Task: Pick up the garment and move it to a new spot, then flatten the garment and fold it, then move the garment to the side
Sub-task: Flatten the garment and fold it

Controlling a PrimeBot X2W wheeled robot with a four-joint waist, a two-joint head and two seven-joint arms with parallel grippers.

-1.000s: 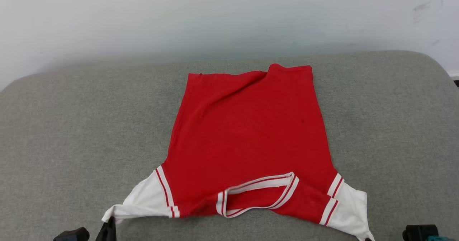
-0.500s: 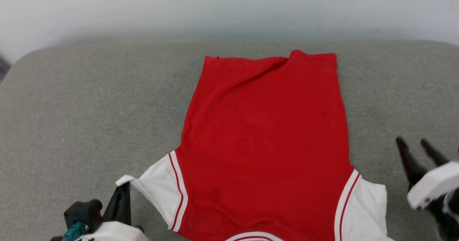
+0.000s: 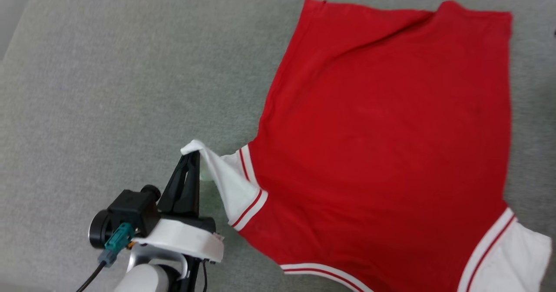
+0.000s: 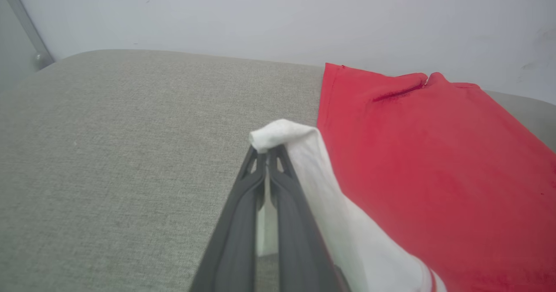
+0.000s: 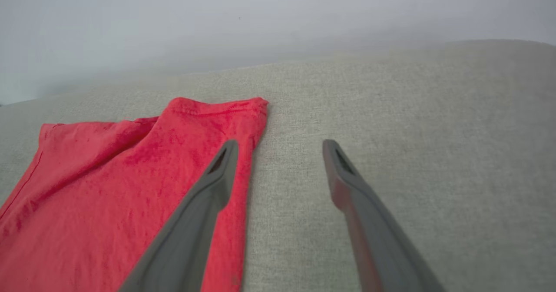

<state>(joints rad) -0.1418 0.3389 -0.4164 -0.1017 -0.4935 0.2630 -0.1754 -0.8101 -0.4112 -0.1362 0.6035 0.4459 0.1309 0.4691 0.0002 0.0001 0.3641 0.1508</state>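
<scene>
The garment (image 3: 391,144) lies spread on the grey cushion, a red shirt with white sleeves and striped trim; its lettering is hidden. My left gripper (image 3: 193,155) is shut on the tip of the white left sleeve (image 3: 226,179), lifting it off the cushion. From the left wrist camera the closed fingers (image 4: 243,214) pinch that white sleeve (image 4: 282,133), with the red garment (image 4: 434,161) to their right. My right gripper (image 5: 280,146) is open above the cushion beside the garment's far hem corner (image 5: 217,109), with nothing between the fingers.
The grey fabric cushion (image 3: 108,87) carries everything, with a pale wall (image 5: 260,18) behind it. The cushion's rounded far left corner (image 4: 78,61) meets a metal post (image 4: 26,27).
The head camera has swung down and left, so the garment sits further right. My left gripper, holding the sleeve tip, has risen and moved forward. The right gripper has left the head view.
</scene>
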